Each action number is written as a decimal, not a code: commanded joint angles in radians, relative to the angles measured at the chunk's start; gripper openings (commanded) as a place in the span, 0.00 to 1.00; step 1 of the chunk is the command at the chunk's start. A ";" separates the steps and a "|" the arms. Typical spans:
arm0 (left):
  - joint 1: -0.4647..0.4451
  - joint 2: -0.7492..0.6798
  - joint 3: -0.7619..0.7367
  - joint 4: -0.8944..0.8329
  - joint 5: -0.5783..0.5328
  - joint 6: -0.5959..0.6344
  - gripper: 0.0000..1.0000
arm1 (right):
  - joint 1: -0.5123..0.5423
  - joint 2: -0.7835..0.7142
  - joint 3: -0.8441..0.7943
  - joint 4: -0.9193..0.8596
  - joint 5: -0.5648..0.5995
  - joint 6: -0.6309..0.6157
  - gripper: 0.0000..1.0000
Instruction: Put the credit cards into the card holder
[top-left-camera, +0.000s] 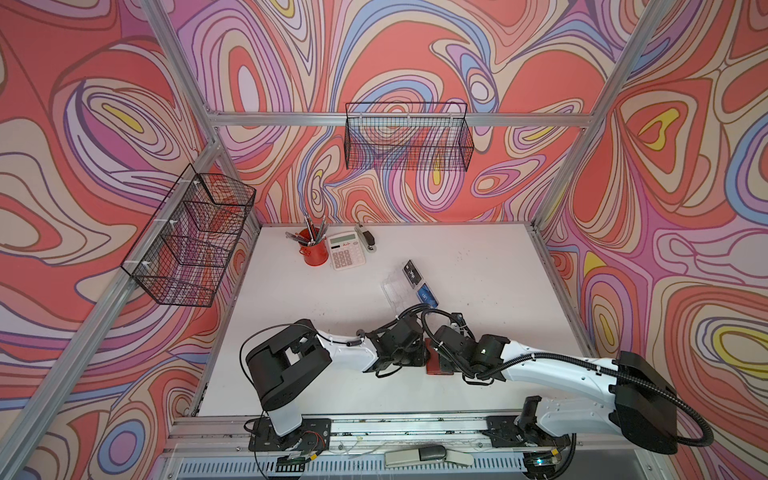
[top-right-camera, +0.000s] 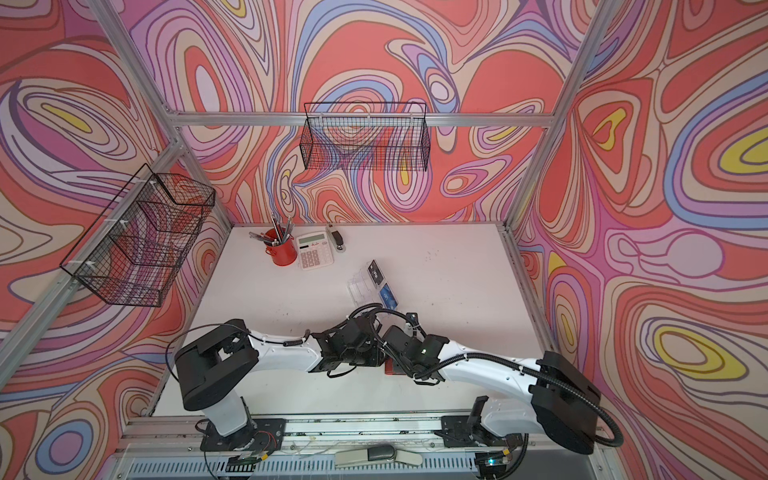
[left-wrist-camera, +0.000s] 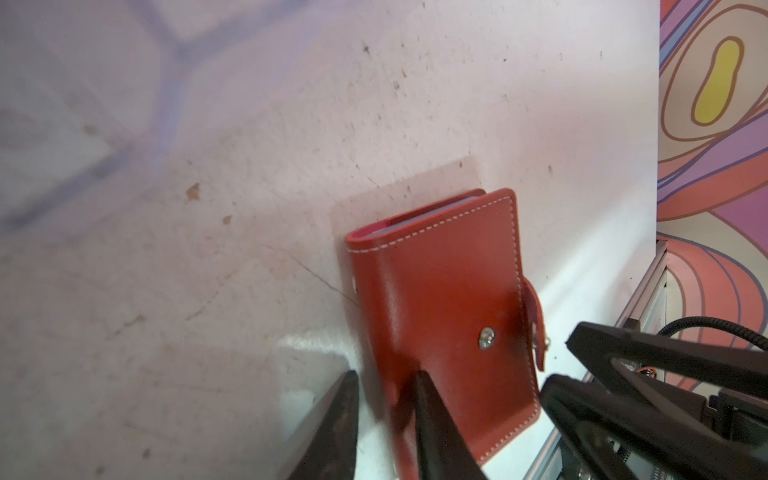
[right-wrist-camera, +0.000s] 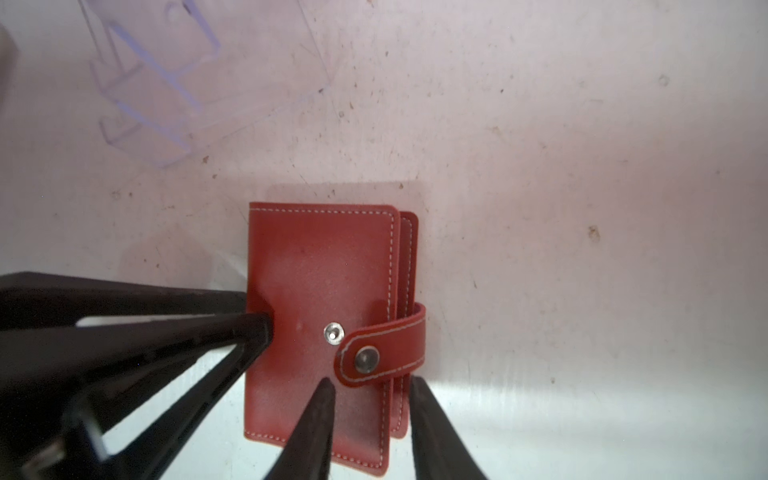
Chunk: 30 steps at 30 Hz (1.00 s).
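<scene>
The red card holder (right-wrist-camera: 320, 291) lies flat near the table's front edge, cover up and snap strap (right-wrist-camera: 382, 353) unfastened off its stud. My right gripper (right-wrist-camera: 371, 382) is open, its fingers straddling the holder's opening edge just below the strap. My left gripper (left-wrist-camera: 386, 376) is open at the spine edge, with one finger over the cover (left-wrist-camera: 440, 299) and one over the table. In both top views the two wrists meet over the card holder (top-left-camera: 436, 363). Two credit cards, a black one (top-left-camera: 411, 272) and a blue one (top-left-camera: 428, 296), stand in a clear acrylic stand (top-left-camera: 395, 291) behind the arms.
At the back of the table stand a red pen cup (top-left-camera: 313, 251), a beige calculator (top-left-camera: 344, 250) and a stapler (top-left-camera: 368, 241). Wire baskets hang on the back wall (top-left-camera: 409, 137) and the left wall (top-left-camera: 191, 241). The aluminium front rail (left-wrist-camera: 648, 291) runs close beside the holder.
</scene>
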 joint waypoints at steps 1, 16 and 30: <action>0.006 0.041 -0.015 -0.048 0.021 0.015 0.30 | 0.007 0.006 0.034 -0.025 0.053 0.011 0.30; 0.006 0.038 -0.027 -0.021 0.030 0.018 0.31 | 0.006 0.063 0.037 0.023 0.035 -0.013 0.27; 0.006 0.021 -0.043 -0.018 0.023 0.016 0.29 | 0.007 0.065 0.035 -0.021 0.075 0.007 0.21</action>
